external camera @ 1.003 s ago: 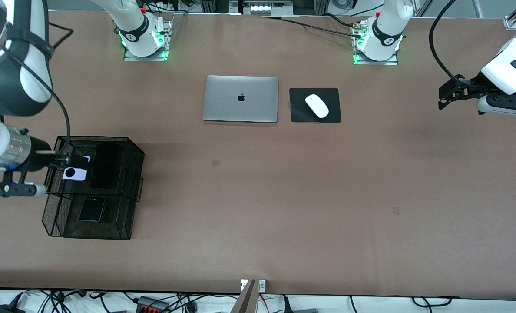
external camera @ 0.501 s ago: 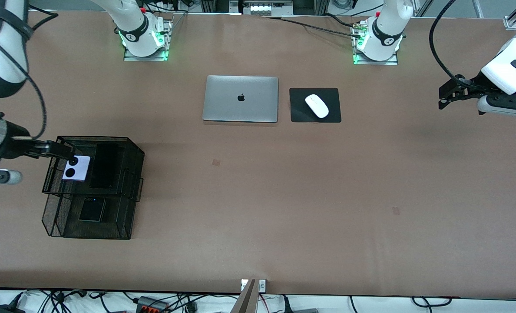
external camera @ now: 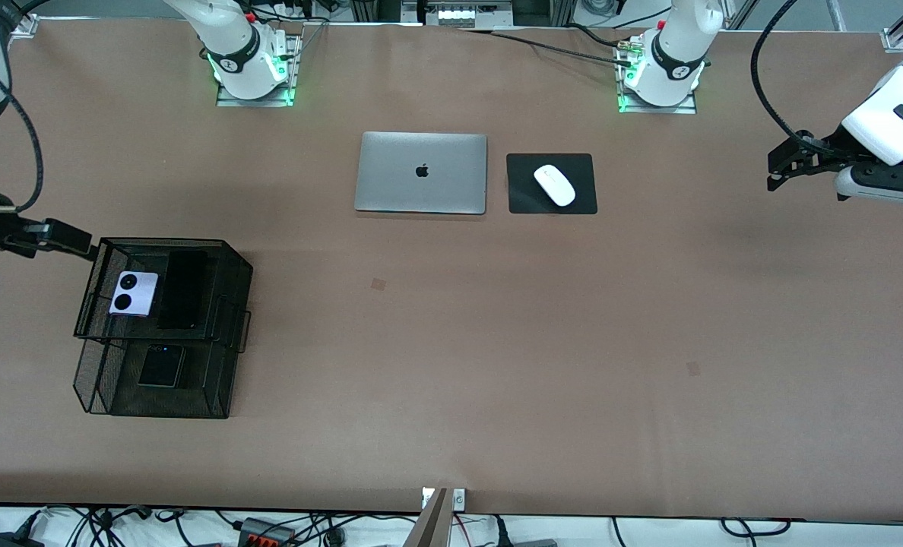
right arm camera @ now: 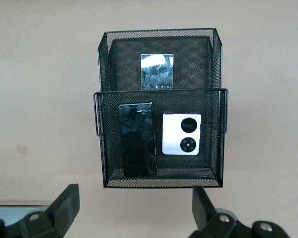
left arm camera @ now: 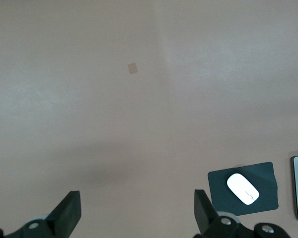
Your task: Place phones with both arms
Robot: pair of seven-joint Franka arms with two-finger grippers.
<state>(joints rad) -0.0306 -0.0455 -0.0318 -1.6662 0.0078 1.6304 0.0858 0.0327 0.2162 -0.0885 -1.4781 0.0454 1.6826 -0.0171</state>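
A black wire-mesh two-tier rack (external camera: 231, 266) stands at the right arm's end of the table. Its upper tier holds the lilac-white phone (external camera: 133, 293) with two black circles and, beside it, the long black phone (external camera: 182, 289). The small squarish black phone (external camera: 162, 365) lies in the lower tier, nearer the front camera. All three show in the right wrist view: lilac-white phone (right arm camera: 182, 134), long black phone (right arm camera: 137, 139), small black phone (right arm camera: 157, 71). My right gripper (external camera: 71, 241) is open and empty, in the air beside the rack's upper corner. My left gripper (external camera: 786, 163) is open and empty, waiting above the left arm's end of the table.
A closed silver laptop (external camera: 421, 172) lies mid-table toward the bases. Beside it a white computer mouse (external camera: 554, 184) sits on a black pad (external camera: 581, 199); the mouse (left arm camera: 243, 188) also shows in the left wrist view. Brown tabletop (external camera: 497, 342) spreads between rack and left arm.
My right gripper has let go of the lilac-white phone, which now lies in the upper tier, and has drawn back and up away from the rack. The left arm has not moved.
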